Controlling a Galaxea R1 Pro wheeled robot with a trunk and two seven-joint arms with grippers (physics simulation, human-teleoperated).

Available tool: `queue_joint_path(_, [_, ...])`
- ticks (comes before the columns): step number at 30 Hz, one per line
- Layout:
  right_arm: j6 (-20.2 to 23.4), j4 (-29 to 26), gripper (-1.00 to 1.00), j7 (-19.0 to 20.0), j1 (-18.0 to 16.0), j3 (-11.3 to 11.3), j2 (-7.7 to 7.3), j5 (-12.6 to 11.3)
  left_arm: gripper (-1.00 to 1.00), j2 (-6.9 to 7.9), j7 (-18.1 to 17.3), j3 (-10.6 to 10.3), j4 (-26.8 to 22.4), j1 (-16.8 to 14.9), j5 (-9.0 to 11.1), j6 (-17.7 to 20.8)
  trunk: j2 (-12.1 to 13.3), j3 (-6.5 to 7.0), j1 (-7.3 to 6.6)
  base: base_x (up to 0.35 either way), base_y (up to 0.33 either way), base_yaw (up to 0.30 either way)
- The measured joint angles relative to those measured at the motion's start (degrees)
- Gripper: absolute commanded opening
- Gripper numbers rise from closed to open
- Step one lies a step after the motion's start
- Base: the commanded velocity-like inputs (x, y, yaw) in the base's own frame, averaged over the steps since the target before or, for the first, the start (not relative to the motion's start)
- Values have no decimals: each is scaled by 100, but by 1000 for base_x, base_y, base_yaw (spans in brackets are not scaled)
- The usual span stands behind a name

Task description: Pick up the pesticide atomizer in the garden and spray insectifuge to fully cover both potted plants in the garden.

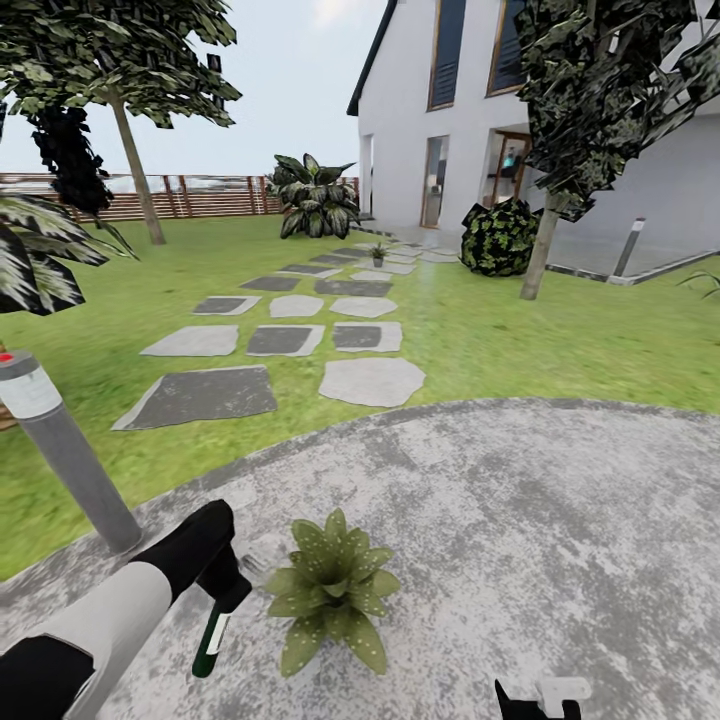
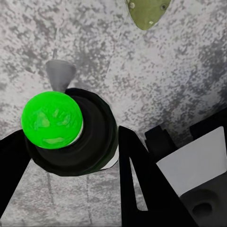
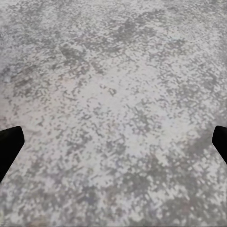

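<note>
My left gripper is shut on the pesticide atomizer, a dark green bottle with a pale label that hangs tilted just above the round paved patio. In the left wrist view the atomizer shows end-on with a bright green end, black fingers on both sides of it. One potted plant stands on the patio right beside the bottle; a leaf tip of it shows in the left wrist view. A second potted plant stands far off along the stepping stones. My right gripper is open over bare paving, low in the head view.
A grey bollard lamp stands at the patio's left edge, close to my left arm. Stepping stones cross the lawn toward the white house. A tree trunk, a dark bush, a broad-leaved bush and a slatted fence lie beyond.
</note>
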Motion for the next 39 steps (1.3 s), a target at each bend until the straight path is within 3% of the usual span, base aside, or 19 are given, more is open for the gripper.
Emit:
queue_joint_path(7, [1, -3, 100, 0, 0, -8, 0, 0, -100, 33, 3, -57, 31, 61, -47, -46, 0, 0, 0, 0, 6, -138])
queue_joint_path(9, [0, -1, 100, -1, -2, -9, 0, 1, -100, 32, -1, -62, -11, 22, -193, -216, 0, 0, 0, 0, 0, -21])
queue_joint_path(10, [2, -1, 100, -1, -3, -9, 0, 1, -100, 20, -5, -75, -16, 8, -423, -492, 0, 0, 0, 0, 0, -4])
queue_joint_path(12, [4, 1, 100, -1, 0, -9, 0, 7, -100, 13, -8, -81, -12, 15, -707, -636, 0, 0, 0, 0, 0, -1])
queue_joint_path(14, [4, 6, 100, -1, -1, -9, 0, 9, -100, 24, -14, -81, -5, 44, -847, -678, 0, 0, 0, 0, 0, 0])
queue_joint_path(23, [0, 7, 100, -1, -2, -9, 0, 10, -100, 37, -16, -90, 21, 99, -935, -701, 0, 0, 0, 0, 0, 0])
queue_joint_path(25, [0, 3, 100, -1, -5, -9, 0, 10, -100, 57, -24, -88, 45, 100, -930, -905, 0, 0, 0, 0, 0, 0])
queue_joint_path(26, [0, 3, 100, -4, -3, -9, 0, 10, -100, 105, -263, -91, 75, 110, -1001, -1483, 0, 0, 0, 0, 0, 0])
queue_joint_path(27, [1, 6, 100, -5, -3, -9, 0, 10, -100, 115, -431, -90, 78, 110, -1148, -1632, 0, 0, 0, 0, 0, 0])
queue_joint_path(30, [0, 5, 100, -2, 0, -9, 0, 10, -100, 112, -562, -75, 68, 109, -1367, -1735, 0, 0, 0, 0, 0, 0])
queue_joint_path(39, [0, 1, 100, -4, -2, -9, 0, 10, -100, 47, -986, -70, -16, 6, -1534, -1759, 0, 0, 0, 0, 0, 0])
